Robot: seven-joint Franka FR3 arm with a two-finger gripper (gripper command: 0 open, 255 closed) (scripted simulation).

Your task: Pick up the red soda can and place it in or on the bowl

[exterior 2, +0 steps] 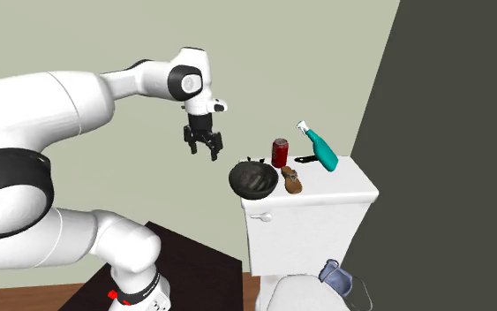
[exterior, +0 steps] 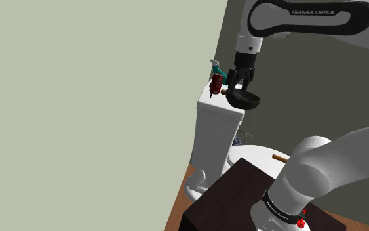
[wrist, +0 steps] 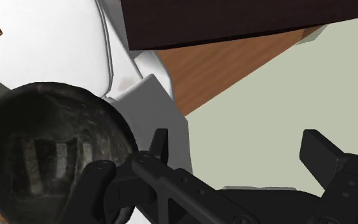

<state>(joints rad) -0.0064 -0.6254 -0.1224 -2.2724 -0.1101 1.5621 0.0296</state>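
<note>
Finding: your gripper [exterior 2: 204, 150] hangs in open air off the end of the toilet tank lid [exterior 2: 348, 187]. Its jaws are spread wide with nothing between them. In the wrist view the two fingers [wrist: 160, 145] stand well apart.

Location of the task item: the red can [exterior 2: 280, 153] stands upright on the lid, apart from the jaws and on the far side of the dark bowl [exterior 2: 254, 178]. The bowl sits between the jaws and the can, close beside one finger.

Step in hand, by my judgement: the reach to the can, with no grasp made yet.

Recommendations:
- Keep the jaws wide and carry them above the bowl's rim, not through it.
- Come down with one finger on each side of the can's middle, and close only once it sits centred between them.
- Mind the small brown object [exterior 2: 291, 182] lying just beside the can and bowl, and the teal spray bottle [exterior 2: 319, 148] further beyond the can. A finger swept wide could knock either one.
- Lift straight up before you return to the bowl.
</note>
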